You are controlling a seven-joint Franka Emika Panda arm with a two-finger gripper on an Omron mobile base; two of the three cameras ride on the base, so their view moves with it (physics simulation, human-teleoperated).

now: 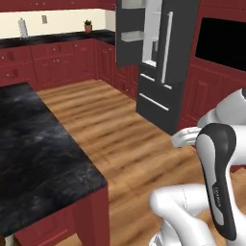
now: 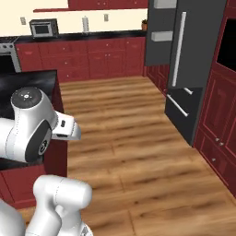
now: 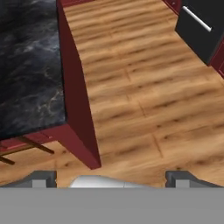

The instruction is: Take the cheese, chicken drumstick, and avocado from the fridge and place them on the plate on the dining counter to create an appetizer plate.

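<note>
The tool (image 3: 111,178), jaws wide, hangs over wood floor (image 3: 144,96) beside the dining counter (image 3: 26,65).

My own arm blocks the fridge's (image 1: 163,57) lower right corner in the left base view, and the frame's top cuts it off. The tabletop (image 3: 30,65) runs past the hand view's left edge. The door's shelves look empty.

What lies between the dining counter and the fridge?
Bare wooden floor and nothing else separates the dining counter from the fridge, whose door stands open; both base views show it.
</note>
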